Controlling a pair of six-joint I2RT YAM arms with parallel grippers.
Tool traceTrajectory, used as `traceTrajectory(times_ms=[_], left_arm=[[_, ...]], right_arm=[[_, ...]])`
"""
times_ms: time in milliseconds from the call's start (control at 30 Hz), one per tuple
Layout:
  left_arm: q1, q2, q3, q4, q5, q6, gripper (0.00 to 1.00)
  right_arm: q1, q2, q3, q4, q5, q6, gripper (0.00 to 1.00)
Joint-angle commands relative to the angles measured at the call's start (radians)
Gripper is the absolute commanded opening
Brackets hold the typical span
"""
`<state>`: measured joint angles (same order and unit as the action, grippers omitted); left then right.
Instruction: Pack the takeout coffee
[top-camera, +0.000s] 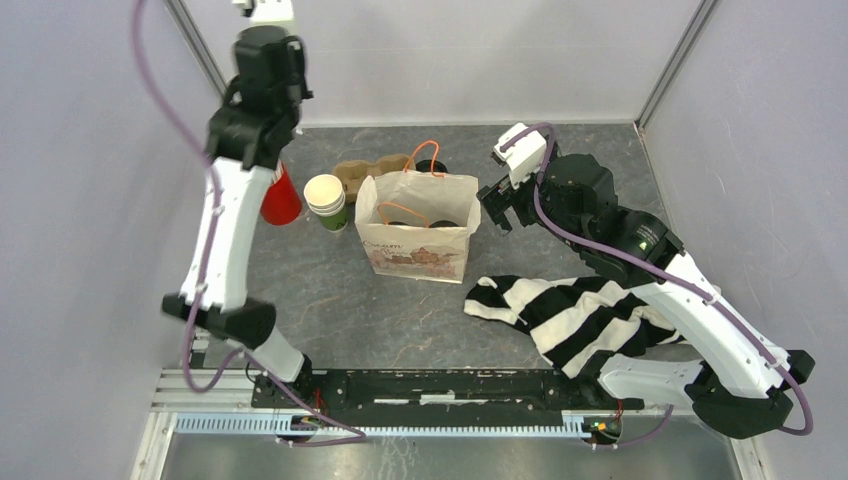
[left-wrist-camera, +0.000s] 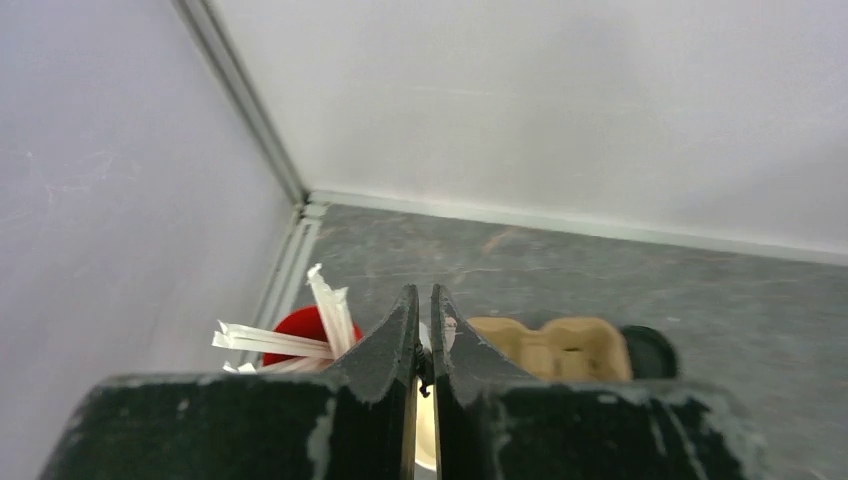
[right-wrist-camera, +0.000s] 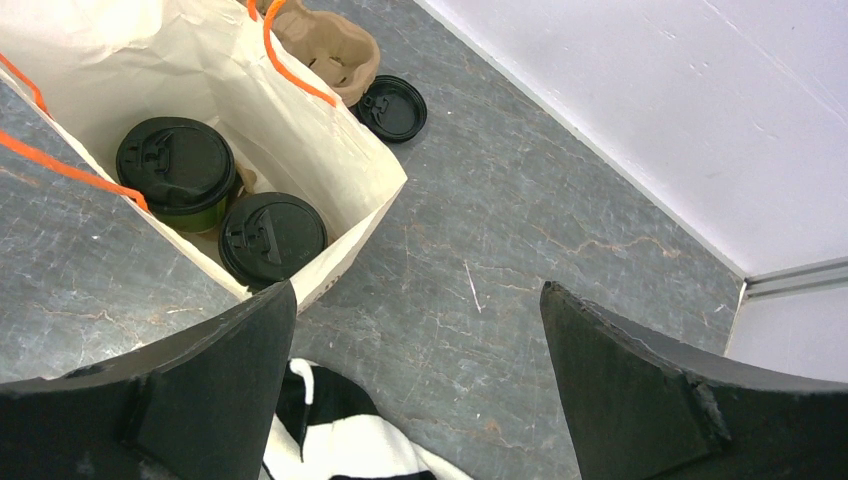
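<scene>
Cups (right-wrist-camera: 180, 165), both lidded in black, stand side by side inside the bag (right-wrist-camera: 335, 135) just left of our right claw (right-wrist-camera: 415, 300), whose jaws gape wide. Our left claw (left-wrist-camera: 422, 295) hangs at far left over the red cup (left-wrist-camera: 300, 325) and its straws (left-wrist-camera: 335, 305), jaws pinched to a slit; a pale sliver shows in that slit, and we cannot tell what it is. Right of the red cup sit the carrier (left-wrist-camera: 560, 345) and a loose lid (left-wrist-camera: 650, 350).

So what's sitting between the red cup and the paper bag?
A lidless stack of green paper cups stands between the red cup and the paper bag. The top view shows it.
</scene>
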<state>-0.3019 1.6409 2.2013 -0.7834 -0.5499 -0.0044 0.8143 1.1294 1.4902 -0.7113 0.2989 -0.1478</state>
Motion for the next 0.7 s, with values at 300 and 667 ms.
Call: traceTrajectory(times_ms=[300,667], left_arm=[[0.013,-0.305,-0.099,-0.062,0.762,-0.21,0.02],[-0.046,-0.223,-0.321,0.055,0.9,-0.215,0.02]], right_arm=[[0.003,0.045,0.087,0.03,0.083,-0.005,0.98],[0.002,0.059,0.107,0.027,0.108,-0.016,0.98]])
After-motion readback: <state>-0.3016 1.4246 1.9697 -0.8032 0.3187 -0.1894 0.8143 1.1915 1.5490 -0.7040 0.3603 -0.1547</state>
